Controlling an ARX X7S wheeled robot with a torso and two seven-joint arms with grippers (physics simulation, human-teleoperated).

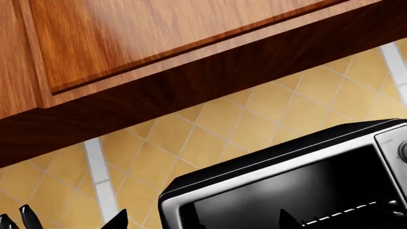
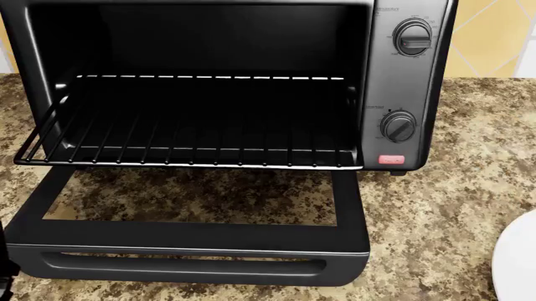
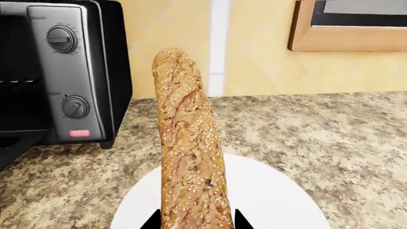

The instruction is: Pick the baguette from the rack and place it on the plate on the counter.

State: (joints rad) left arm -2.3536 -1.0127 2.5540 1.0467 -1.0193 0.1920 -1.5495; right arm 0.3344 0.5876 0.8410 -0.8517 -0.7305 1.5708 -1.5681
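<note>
Speckled beige-and-brown granite makes up the counter (image 2: 435,207), which fills the lower part of the head view and stretches behind the bread in the right wrist view. On it stands a black toaster oven (image 2: 402,81) with two round dials and a small red button on its right-hand panel. Its door (image 2: 192,251) is folded down flat onto the stone, the window showing the granite beneath. The rack (image 2: 192,141), a black wire grid with a shiny front rail, is pulled partway out of the dark cavity and holds nothing.

At the right edge of the head view a curved sliver of the white plate (image 2: 519,263) shows on the counter, well apart from the oven door. In the right wrist view the baguette (image 3: 188,152) extends away from the camera over that plate; it is golden-brown and dotted with seeds. The right gripper (image 3: 196,220) shows only as two dark fingertips (image 3: 152,220), one on each side of the loaf's near end, closed against it. Whether the loaf touches the plate cannot be told.

Behind the counter the wall (image 3: 254,47) is covered in yellow diamond-set tiles with pale vertical stripes. A reddish-brown wooden cabinet (image 1: 159,43) hangs above the oven in the left wrist view. The left gripper (image 1: 203,222) shows there only as dark fingertips set wide apart, holding nothing.
</note>
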